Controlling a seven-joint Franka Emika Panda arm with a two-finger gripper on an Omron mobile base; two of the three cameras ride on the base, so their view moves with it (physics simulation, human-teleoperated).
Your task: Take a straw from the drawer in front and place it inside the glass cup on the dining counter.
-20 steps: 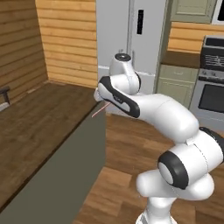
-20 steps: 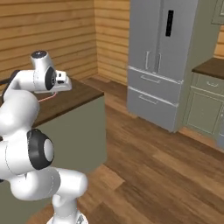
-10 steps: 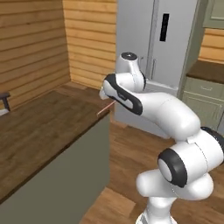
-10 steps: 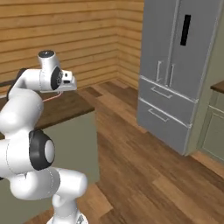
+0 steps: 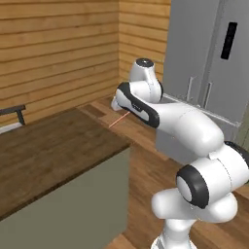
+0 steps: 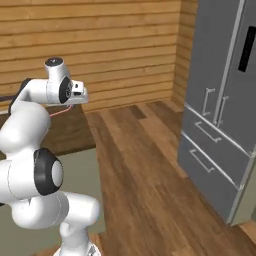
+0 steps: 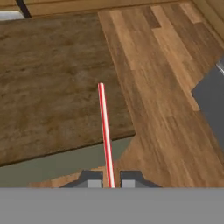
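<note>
Much of the claw (image 7: 109, 181) is cut off: in the hand view just its two dark fingertips (image 7: 91, 180) poke up at the bottom edge, and in the left base view the arm's own forearm hides it. From the right base view the hand is a small white block beside the wrist, too small to read the fingers.

The straw (image 7: 105, 134) stands pinched between those fingertips, which sit close together on either side of it, so the claw is narrowed onto it. Its long axis runs straight out along the claw, away from the hand, the free end reaching out over the corner of the bench (image 7: 52, 87) (the dark brown plank top with the pale sage panel under it). In the left base view the straw (image 5: 119, 119) slants down and left from the hand toward that corner, held in the air above the bench (image 5: 53, 151), not touching it.

It is a very thin, straight stick, white down the middle with red edges. In the right base view it shows as a faint pink line (image 6: 59, 112) under the hand.
</note>
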